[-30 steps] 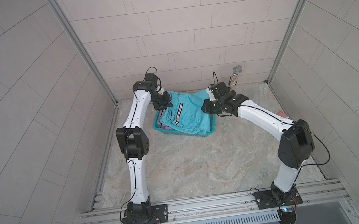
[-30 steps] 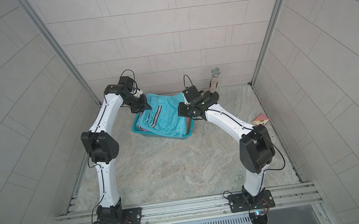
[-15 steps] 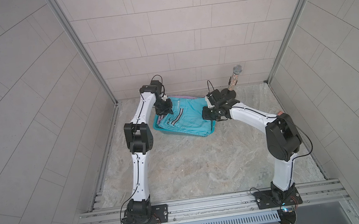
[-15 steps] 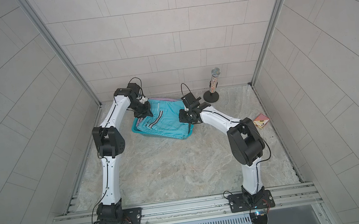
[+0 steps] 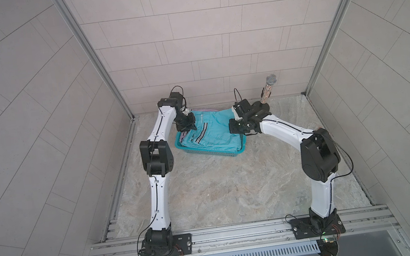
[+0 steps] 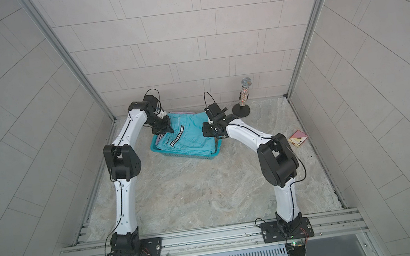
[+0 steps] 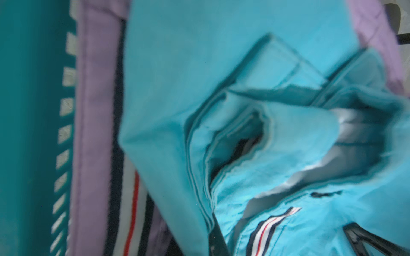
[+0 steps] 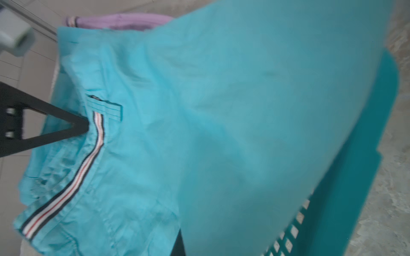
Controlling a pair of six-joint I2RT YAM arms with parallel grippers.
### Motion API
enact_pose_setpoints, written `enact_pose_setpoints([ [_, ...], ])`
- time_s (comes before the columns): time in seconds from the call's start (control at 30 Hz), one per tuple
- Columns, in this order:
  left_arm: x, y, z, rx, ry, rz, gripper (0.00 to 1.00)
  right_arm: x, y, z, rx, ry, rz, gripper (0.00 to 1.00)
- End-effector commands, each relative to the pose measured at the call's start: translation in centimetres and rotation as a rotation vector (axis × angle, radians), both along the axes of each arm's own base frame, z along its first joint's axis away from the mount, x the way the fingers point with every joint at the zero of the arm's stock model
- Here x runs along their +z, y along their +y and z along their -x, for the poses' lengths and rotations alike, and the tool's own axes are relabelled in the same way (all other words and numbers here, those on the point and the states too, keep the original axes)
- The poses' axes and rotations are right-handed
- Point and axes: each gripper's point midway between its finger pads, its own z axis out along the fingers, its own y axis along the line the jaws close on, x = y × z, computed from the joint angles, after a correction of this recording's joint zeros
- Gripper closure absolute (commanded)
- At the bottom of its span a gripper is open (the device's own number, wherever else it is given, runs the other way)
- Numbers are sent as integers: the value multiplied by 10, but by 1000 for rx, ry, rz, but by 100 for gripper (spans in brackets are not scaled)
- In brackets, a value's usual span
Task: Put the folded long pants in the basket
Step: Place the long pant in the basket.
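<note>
"Two arms, then. What do they hold?"

"One garment between them: the turquoise pants (image 5: 212, 130). They are soft, creased cotton folded to a rough rectangle, with one black, white and red striped trim (image 5: 203, 134) down the seam. The left gripper (image 5: 191, 128) is at their nine o'clock end, nearly closed. Its thin black fingers (image 7: 218, 242) pinch a bunched fold of the waistband. The right gripper (image 5: 240, 145) is at three o'clock, closed on that end of the cloth, which drapes over it."

"And where are the pants?"

"On top of the basket (image 5: 209, 153), one rectangular turquoise plastic tub with slotted walls, at twelve o'clock on the marbled floor (image 5: 219, 190). They spread over its rim. Beneath them a second pair, the lilac pants (image 5: 203, 110), smooth with a stitched hem, shows along the far edge."

"Anything else?"

"One glittery microphone (image 5: 268, 89) stands upright on a round black base at one o'clock. One small pink box (image 6: 298, 138) lies flat at three o'clock, well apart from the basket."
</note>
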Motion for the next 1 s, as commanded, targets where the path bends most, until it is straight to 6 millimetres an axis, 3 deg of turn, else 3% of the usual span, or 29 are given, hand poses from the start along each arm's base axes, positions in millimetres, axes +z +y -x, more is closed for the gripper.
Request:
enact_pose_setpoints([
  [0.0, -4, 8, -5, 16, -10, -30, 76, 0, -6, -5, -3, -29, 45, 100],
  [0.03, -3, 9, -5, 19, -6, -30, 57, -2, -7, -4, 0, -27, 51, 100],
  [0.07, 1, 7, -4, 18, -8, -19, 47, -3, -8, -2, 6, -23, 60, 100],
  [0.17, 28, 4, 0, 21, -53, -8, 23, 12, -12, 4, 27, -40, 82, 68],
  [0.23, 58, 8, 5, 37, -120, -20, 13, 35, -19, 9, 19, -74, 98, 60],
  [0.3, 86, 14, 15, 65, -173, -34, 11, 63, -27, 18, 0, -106, 98, 57],
  [0.33, 100, 16, 24, 75, -190, -33, 13, 76, -28, 25, -5, -117, 84, 56],
  [0.4, 115, 18, 43, 101, -202, -31, 32, 96, -24, 43, 8, -130, 55, 55],
  [0.47, 126, 15, 64, 116, -210, -9, 79, 109, -10, 63, 46, -140, 35, 54],
  [0.5, 128, 12, 74, 124, -209, 6, 93, 112, -2, 74, 64, -142, 28, 54],
  [0.53, 127, 7, 80, 128, -212, 29, 100, 112, 6, 82, 78, -144, 17, 54],
  [0.6, 117, -7, 88, 138, -212, 88, 100, 104, 22, 94, 103, -128, -24, 53],
  [0.7, 93, -22, 84, 154, -178, 169, 100, 71, 34, 98, 109, -46, -59, 57],
  [0.83, 29, -30, 80, 159, -26, 180, 100, 6, 39, 94, 101, 73, -8, 60],
  [0.97, -28, -24, 84, 164, 108, 141, 100, -54, 36, 97, 105, 193, 57, 67],
])
